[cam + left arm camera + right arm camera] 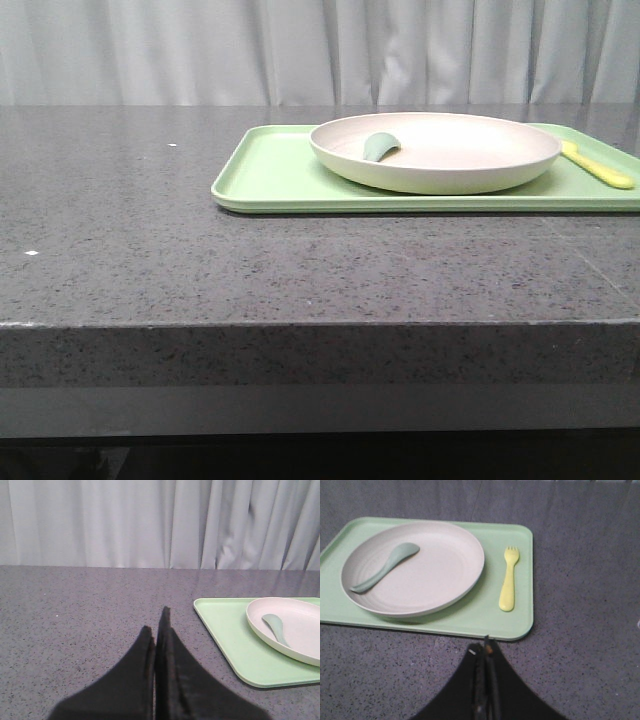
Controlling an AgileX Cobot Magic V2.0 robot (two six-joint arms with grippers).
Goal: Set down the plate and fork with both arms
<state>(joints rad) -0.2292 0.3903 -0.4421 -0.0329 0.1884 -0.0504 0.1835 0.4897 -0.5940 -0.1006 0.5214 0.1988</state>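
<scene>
After release: both grippers closed and empty, left gripper [156,630] and right gripper [486,647] short of the green tray [520,610], which holds the plate [445,575] with the fork [509,580] beside it; next, stay away.

Cream plate [436,152] on green tray [270,180], yellow fork [597,165] beside it

The left hand [156,630] is matte black. Its two fingers [172,660] are wide at the base and become narrow at the tips, like flat wedges, with only a thin line between them. The right hand [486,647] is also black with the same wedge shape. Near its tips I see a small pale mark and a small brownish spot.
</scene>
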